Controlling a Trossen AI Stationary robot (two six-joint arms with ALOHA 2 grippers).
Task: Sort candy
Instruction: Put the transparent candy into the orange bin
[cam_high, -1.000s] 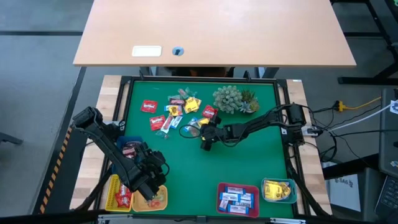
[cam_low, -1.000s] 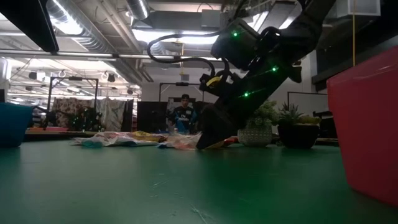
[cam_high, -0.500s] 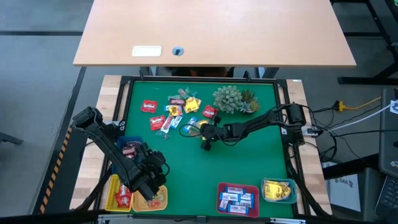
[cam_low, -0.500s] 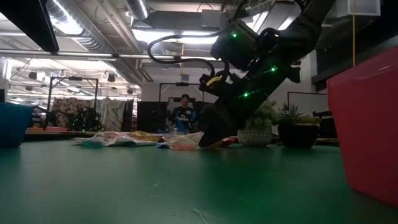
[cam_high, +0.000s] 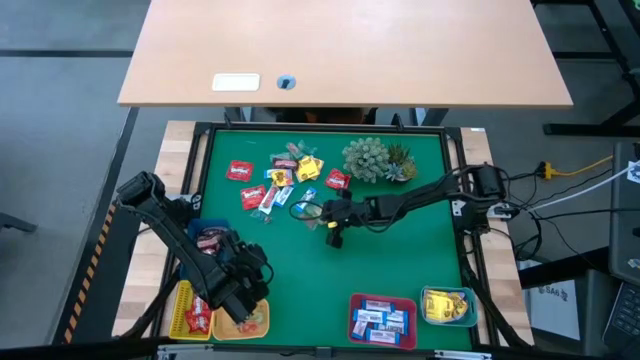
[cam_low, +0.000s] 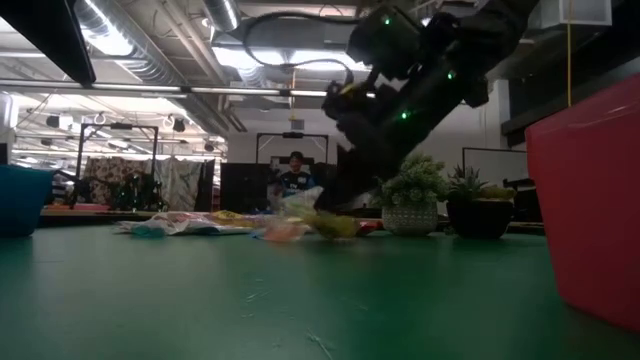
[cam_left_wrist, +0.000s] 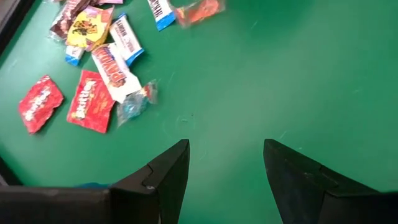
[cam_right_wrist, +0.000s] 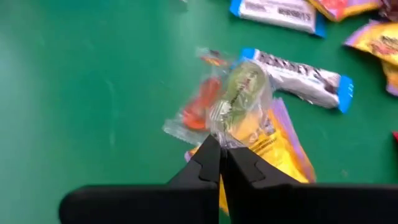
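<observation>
Right tool mid-pick: one clear-wrapped sweet pinched off the pile, drop-off still to do.

Right tool sits frame centre in the high view, fingers closed tight on the clear-wrapped sweet, which looks just raised off the green table. Remaining candy lies loose in the upper-left part of the mat, beside the spiky plant. Next, I'd judge: carry it to a matching tray, of which those along the bottom edge, e.g. the red tray, already hold some. Left tool is parked lower left, fingers apart, empty. Low view shows a workshop behind, ceiling strip lights, a person standing far back.
</observation>
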